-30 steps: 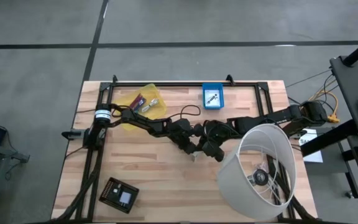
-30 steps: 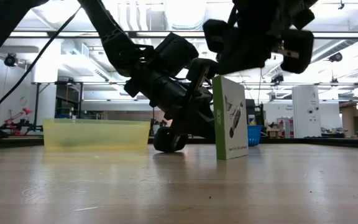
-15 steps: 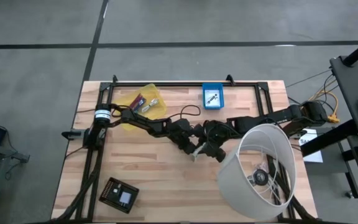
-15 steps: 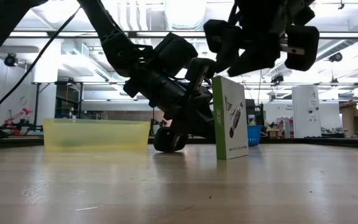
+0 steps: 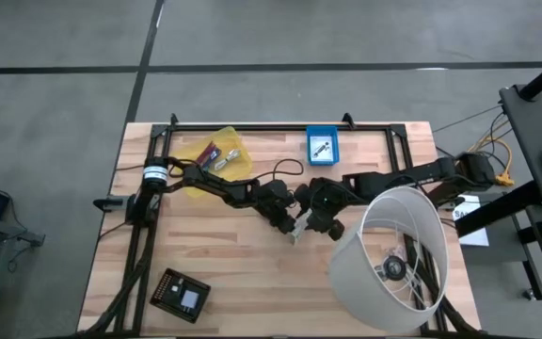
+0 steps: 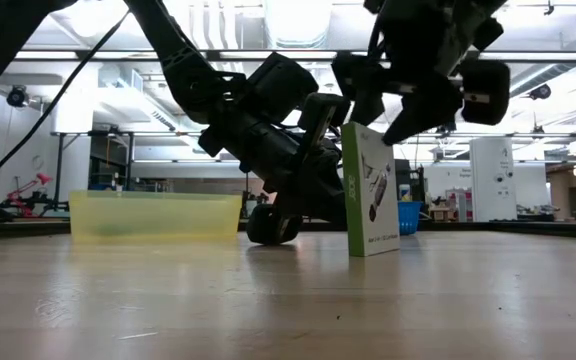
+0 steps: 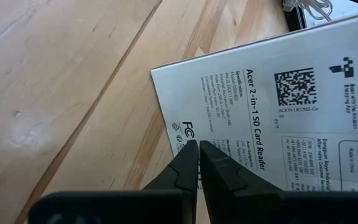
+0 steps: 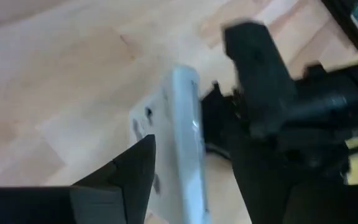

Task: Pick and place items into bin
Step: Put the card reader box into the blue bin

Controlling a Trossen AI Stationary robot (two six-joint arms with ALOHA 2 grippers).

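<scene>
white printed card-reader packet (image 6: 370,190) upright mid-table, bare wood in front | right gripper (image 6: 420,92) spread above its top edge (not touching) | left gripper (image 7: 197,163) pinched together against packet back | translucent yellow bin (image 5: 216,156) far-left corner, contents hard to make out

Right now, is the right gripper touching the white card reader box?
Apart. In the right wrist view the right gripper stands open with the upright box between its fingers, wood showing in the gap on one side.

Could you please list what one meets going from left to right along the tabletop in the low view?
Yellow bin → left gripper, shut, low behind the packet → upright white printed packet → blue bin far behind.
</scene>
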